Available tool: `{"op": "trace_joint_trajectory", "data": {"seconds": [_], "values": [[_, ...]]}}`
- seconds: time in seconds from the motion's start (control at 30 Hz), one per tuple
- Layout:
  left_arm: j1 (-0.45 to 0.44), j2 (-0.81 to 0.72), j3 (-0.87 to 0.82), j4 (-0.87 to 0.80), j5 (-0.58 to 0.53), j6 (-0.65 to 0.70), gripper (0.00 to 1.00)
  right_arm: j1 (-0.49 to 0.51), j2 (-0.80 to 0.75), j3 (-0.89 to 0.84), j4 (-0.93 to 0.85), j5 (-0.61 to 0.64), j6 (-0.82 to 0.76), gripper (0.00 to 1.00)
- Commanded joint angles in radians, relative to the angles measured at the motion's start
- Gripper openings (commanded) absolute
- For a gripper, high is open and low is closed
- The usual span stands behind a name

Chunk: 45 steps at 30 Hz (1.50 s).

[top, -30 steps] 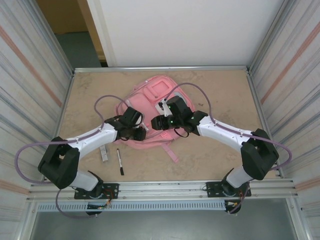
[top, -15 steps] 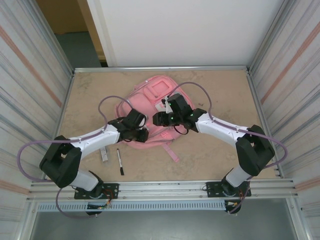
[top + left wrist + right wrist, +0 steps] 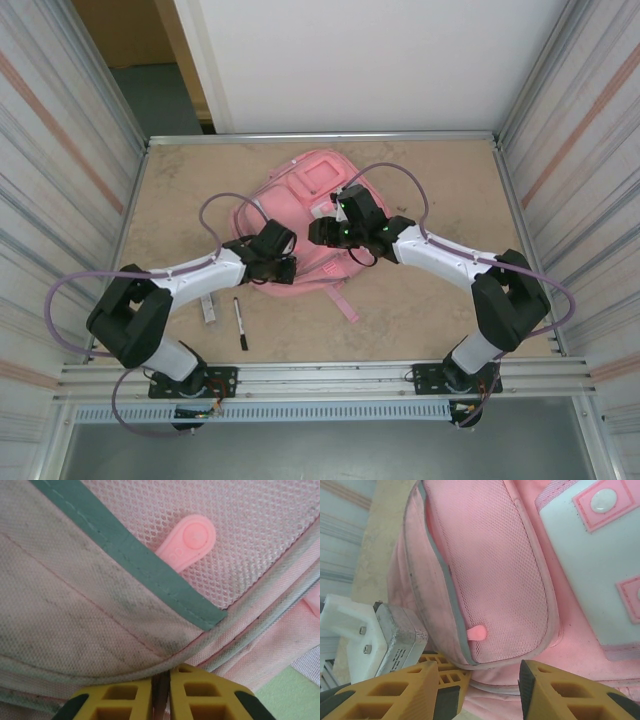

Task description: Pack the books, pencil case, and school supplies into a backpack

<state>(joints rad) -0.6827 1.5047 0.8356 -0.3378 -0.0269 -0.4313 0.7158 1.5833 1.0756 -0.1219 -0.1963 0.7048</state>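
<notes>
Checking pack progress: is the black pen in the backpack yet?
No, the black pen lies on the bare table, apart from the pink backpack.

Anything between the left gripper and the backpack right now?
Nothing visible. The left gripper sits right at the backpack, pinched shut on its edge seam. The right gripper hangs open over the mesh side pocket, not between them.
</notes>
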Motion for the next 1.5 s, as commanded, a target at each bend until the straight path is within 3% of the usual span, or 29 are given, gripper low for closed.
{"op": "trace_joint_trajectory", "data": {"seconds": [0.0, 0.07, 0.17, 0.27, 0.4, 0.6, 0.77, 0.83, 0.97, 1.17, 1.47], "values": [[-0.002, 0.003, -0.020, 0.018, -0.035, -0.014, 0.07, 0.007, -0.027, -0.018, 0.023, 0.031, 0.023, 0.46], [-0.002, 0.000, -0.025, 0.020, -0.031, -0.015, 0.00, 0.006, -0.027, -0.024, 0.027, 0.034, 0.022, 0.46], [-0.002, -0.031, -0.024, 0.015, 0.007, -0.020, 0.00, 0.004, -0.028, -0.021, 0.015, 0.030, 0.016, 0.46], [-0.002, -0.111, -0.038, 0.031, 0.026, -0.013, 0.00, -0.002, 0.006, 0.038, -0.125, 0.034, 0.019, 0.48], [-0.001, -0.221, -0.087, 0.146, 0.112, 0.061, 0.00, -0.017, 0.042, 0.069, -0.231, -0.035, 0.141, 0.49], [-0.001, -0.281, -0.122, 0.248, 0.184, 0.085, 0.00, 0.016, 0.088, 0.046, -0.121, -0.153, 0.416, 0.52], [-0.001, -0.246, -0.108, 0.249, 0.242, 0.076, 0.00, 0.027, 0.163, 0.105, -0.120, -0.172, 0.448, 0.52], [-0.002, -0.239, -0.110, 0.249, 0.253, 0.071, 0.00, 0.024, 0.179, 0.118, -0.126, -0.177, 0.443, 0.48], [0.006, -0.280, -0.133, 0.217, 0.181, 0.119, 0.00, 0.011, 0.170, 0.102, -0.157, -0.146, 0.422, 0.30], [0.086, -0.330, -0.183, 0.168, 0.163, 0.169, 0.00, -0.027, 0.120, 0.058, -0.182, -0.142, 0.366, 0.06], [0.199, -0.306, -0.204, 0.167, 0.085, 0.240, 0.00, -0.179, 0.079, 0.054, -0.271, -0.238, 0.159, 0.01]]}}
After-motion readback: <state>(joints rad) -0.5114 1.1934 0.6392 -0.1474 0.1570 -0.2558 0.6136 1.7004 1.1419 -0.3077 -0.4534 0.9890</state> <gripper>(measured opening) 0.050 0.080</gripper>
